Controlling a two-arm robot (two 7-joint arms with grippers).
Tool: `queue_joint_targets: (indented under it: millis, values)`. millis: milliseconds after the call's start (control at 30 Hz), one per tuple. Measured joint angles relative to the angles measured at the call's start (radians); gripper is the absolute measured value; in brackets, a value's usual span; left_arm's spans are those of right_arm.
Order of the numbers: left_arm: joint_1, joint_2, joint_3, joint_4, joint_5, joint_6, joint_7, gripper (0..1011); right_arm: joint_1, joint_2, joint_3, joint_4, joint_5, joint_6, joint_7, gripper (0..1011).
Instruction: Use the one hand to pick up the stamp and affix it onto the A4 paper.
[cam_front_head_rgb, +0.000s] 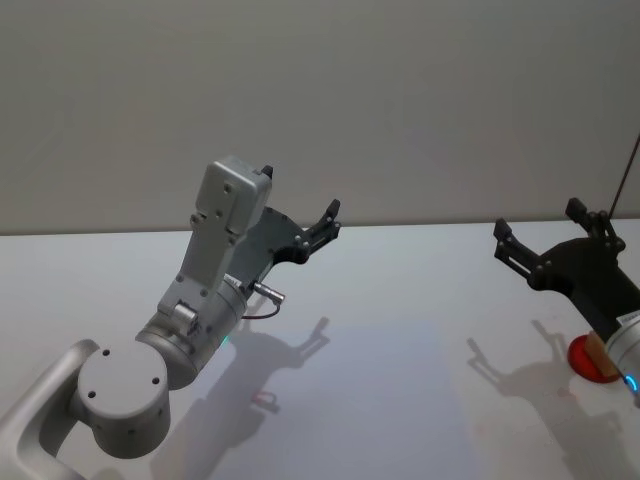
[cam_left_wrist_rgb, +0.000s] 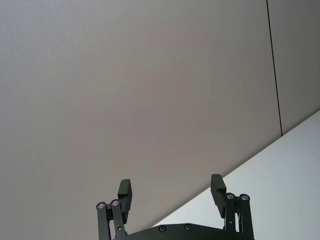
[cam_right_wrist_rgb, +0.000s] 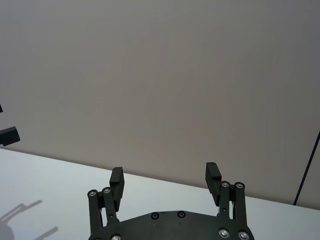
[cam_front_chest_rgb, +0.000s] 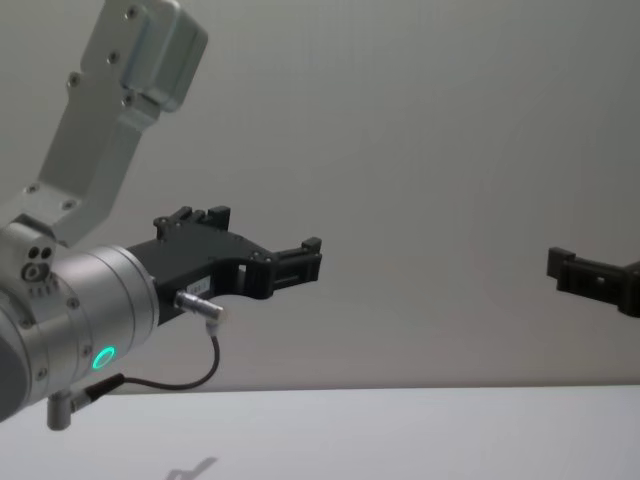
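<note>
Now the left end effector and right end effector both hang wide open above the desk, while the red stamp sits at its right edge, partly hidden.

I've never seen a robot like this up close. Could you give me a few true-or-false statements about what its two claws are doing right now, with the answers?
1. Both the left claw and the right claw are open and hold nothing. True.
2. The left claw is resting on the table. False: it is raised in the air above the table.
3. A red object, possibly the stamp, lies on the table under the right arm. True.
4. The right claw is gripping the red object. False: the claw is open and lifted clear of it, pointing away towards the wall.
</note>
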Motion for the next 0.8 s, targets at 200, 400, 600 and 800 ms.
queue_joint_targets:
  millis: [200,400,600,800]
  values:
    - [0.0,0.0,0.0,0.0,0.0,0.0,0.0,1001,0.0,0.0,0.0,0.0,0.0,0.0,0.0,1001]
    - [0.0,0.0,0.0,0.0,0.0,0.0,0.0,1001,0.0,0.0,0.0,0.0,0.0,0.0,0.0,1001]
    - [0.0,0.0,0.0,0.0,0.0,0.0,0.0,1001,0.0,0.0,0.0,0.0,0.0,0.0,0.0,1001]
    - [0.0,0.0,0.0,0.0,0.0,0.0,0.0,1001,0.0,0.0,0.0,0.0,0.0,0.0,0.0,1001]
